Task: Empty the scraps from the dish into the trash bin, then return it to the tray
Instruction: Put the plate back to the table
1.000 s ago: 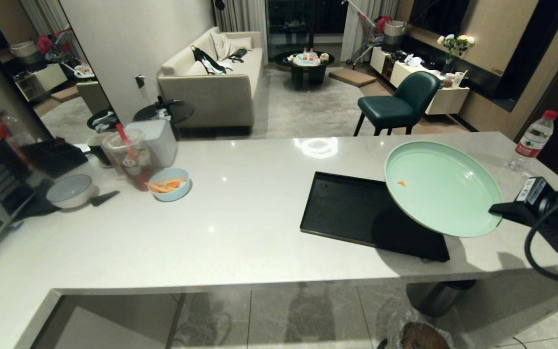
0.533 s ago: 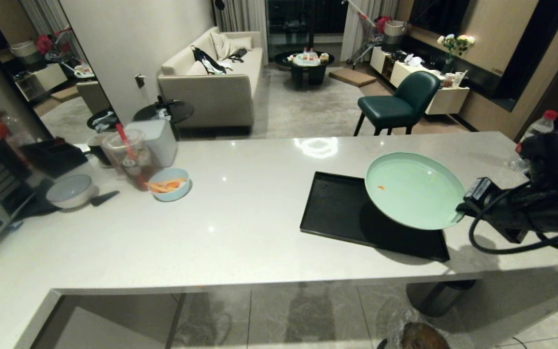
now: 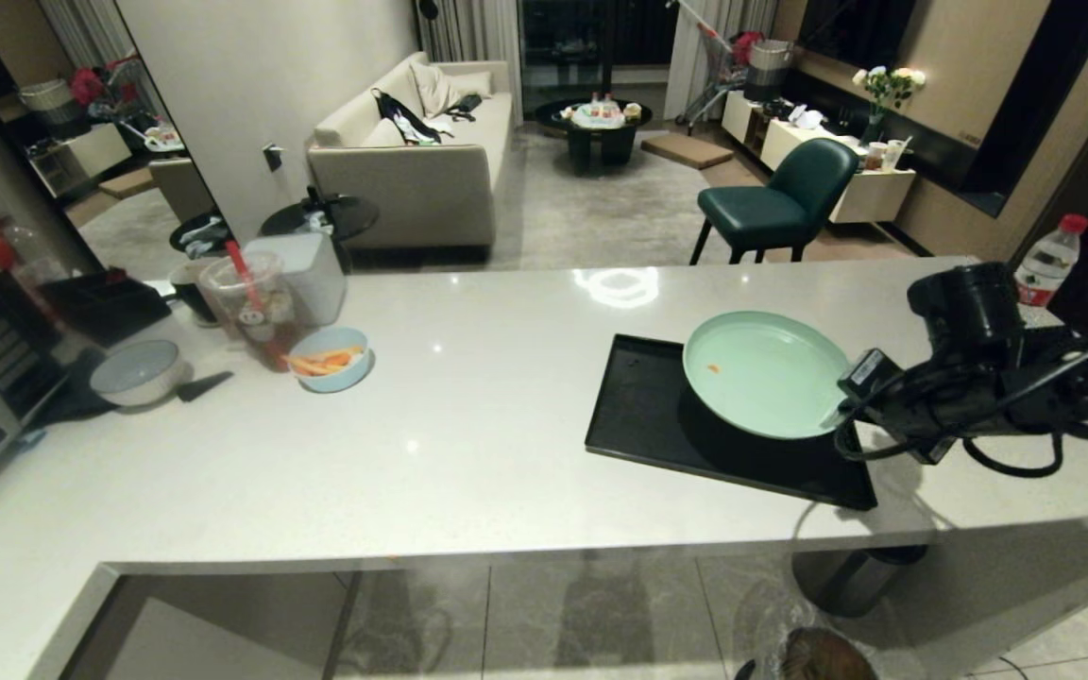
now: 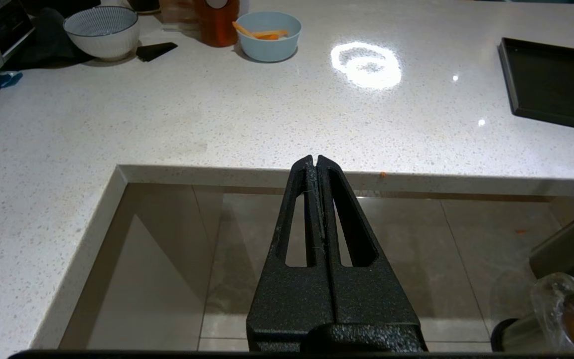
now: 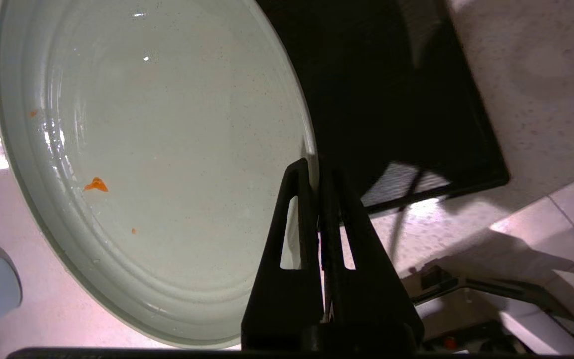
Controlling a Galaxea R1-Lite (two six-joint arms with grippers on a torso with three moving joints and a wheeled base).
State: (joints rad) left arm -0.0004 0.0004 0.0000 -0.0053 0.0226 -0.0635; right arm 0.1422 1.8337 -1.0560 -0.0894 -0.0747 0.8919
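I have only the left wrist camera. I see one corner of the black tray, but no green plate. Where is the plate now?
Observer: The dish is over the right half of the tray, near its far edge. The right gripper holds it, with the jaws pinched on the rim.
Operator: Does it lie flat on the tray?
Observer: It seems not yet. In the head view a dark shadow lies on the tray beside its left edge.
Operator: Is food left on it?
Observer: Only small orange crumbs stick to it in the right wrist view.
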